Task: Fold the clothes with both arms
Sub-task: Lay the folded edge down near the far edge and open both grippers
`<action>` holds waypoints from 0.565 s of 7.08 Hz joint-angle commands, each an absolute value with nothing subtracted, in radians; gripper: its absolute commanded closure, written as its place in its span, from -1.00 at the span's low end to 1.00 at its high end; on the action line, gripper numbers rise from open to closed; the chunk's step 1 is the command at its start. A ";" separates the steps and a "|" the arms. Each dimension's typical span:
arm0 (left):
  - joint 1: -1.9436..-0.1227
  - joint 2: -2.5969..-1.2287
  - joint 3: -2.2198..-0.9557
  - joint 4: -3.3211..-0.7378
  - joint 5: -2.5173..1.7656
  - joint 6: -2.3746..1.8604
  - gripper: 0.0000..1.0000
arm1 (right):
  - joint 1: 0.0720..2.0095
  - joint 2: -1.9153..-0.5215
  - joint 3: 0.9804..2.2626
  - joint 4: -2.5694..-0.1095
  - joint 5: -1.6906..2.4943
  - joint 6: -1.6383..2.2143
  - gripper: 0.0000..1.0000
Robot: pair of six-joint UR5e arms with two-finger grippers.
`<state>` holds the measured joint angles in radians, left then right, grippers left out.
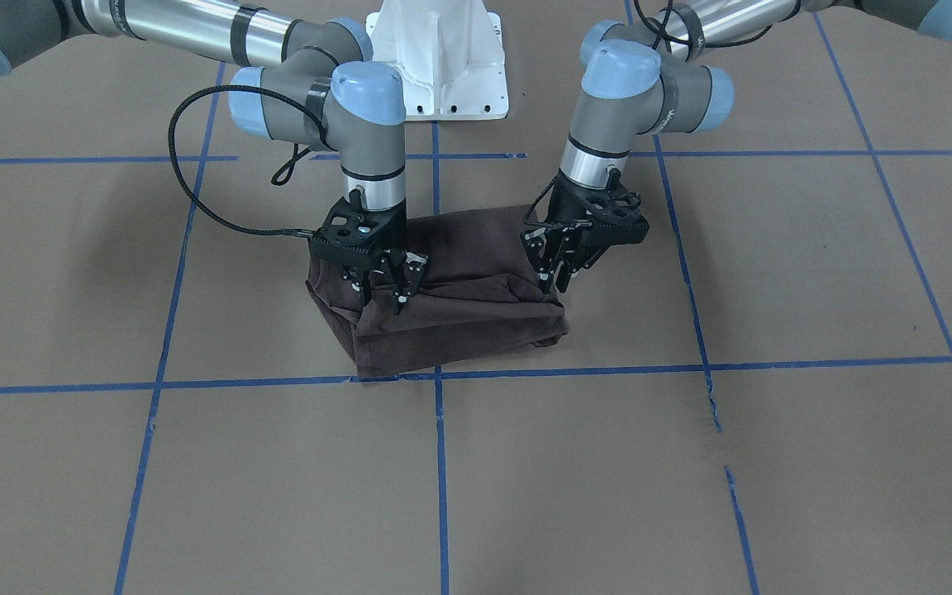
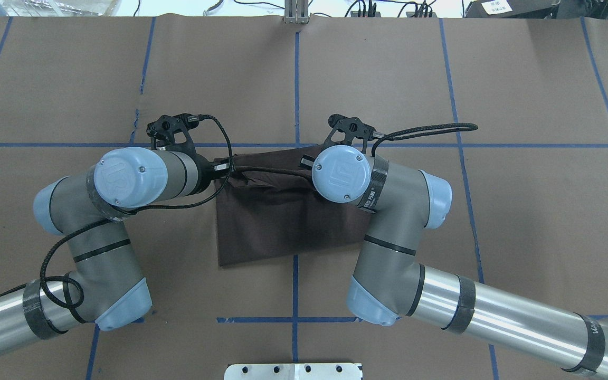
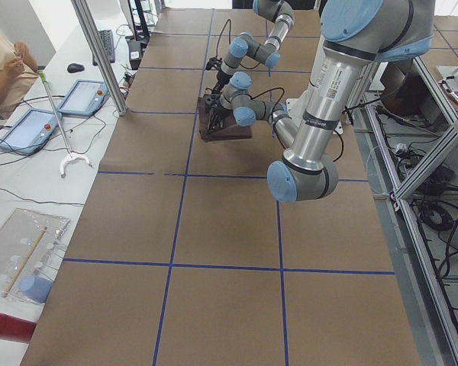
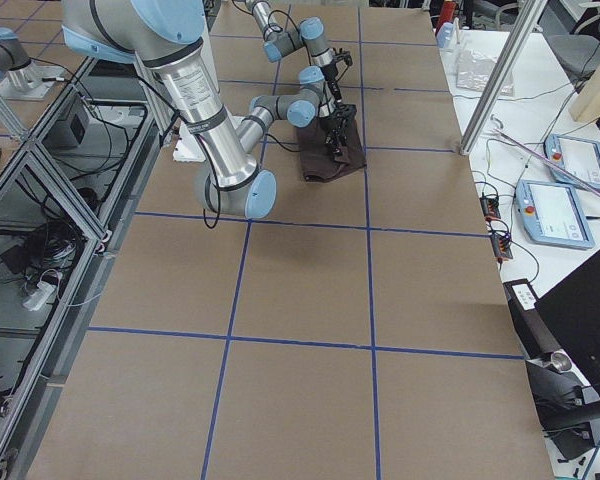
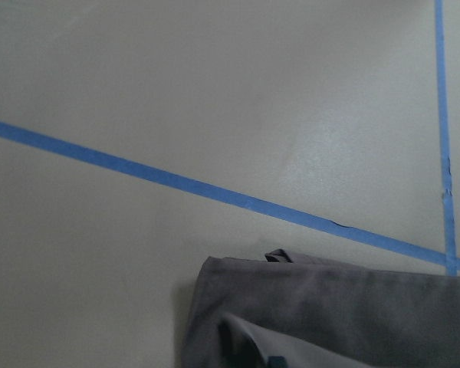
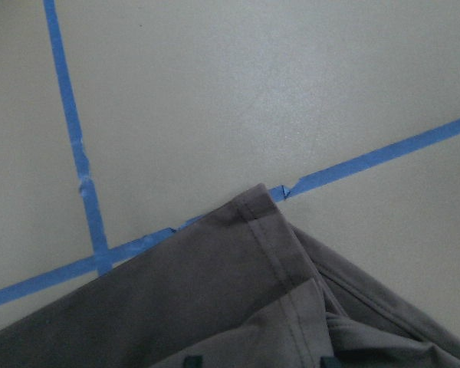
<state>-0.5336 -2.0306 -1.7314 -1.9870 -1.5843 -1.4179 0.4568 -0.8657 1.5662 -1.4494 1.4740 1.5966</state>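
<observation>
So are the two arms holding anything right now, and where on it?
The right arm isn't; for the left it cannot be told. Both tools, left and right, are down at the T-shirt's upper fold near its two ends, but a grip isn't visible.

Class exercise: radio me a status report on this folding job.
Left pincer and right pincer low over folded brown T-shirt. Right open, left grip cannot be told. Table around it: nothing obstructing.

Both arms reach in from opposite sides with elbows bent and wrists pointing steeply down. The left gripper [image 1: 556, 273] tilts slightly inward, its fingers [image 1: 544, 279] drawn close together. The right gripper [image 1: 389, 285] hangs nearly vertical, its fingers [image 1: 402, 296] wider apart, tips low near the surface [image 1: 691, 463].
</observation>
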 commanded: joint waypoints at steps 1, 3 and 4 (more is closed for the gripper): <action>-0.584 -2.022 -1.743 -1.987 -1.658 -1.288 -1.00 | 0.431 -0.838 1.572 -1.453 1.483 1.551 -1.00; -0.588 -2.022 -1.743 -1.987 -1.657 -1.285 -1.00 | 0.356 -0.825 1.578 -1.453 1.444 1.441 -1.00; -0.588 -2.022 -1.743 -1.987 -1.657 -1.287 -1.00 | 0.318 -0.828 1.565 -1.453 1.407 1.393 -1.00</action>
<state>-0.5860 -2.0221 -1.7423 -1.9865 -1.6553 -1.2887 0.3653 -0.8293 1.5740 -1.4526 1.4451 1.4509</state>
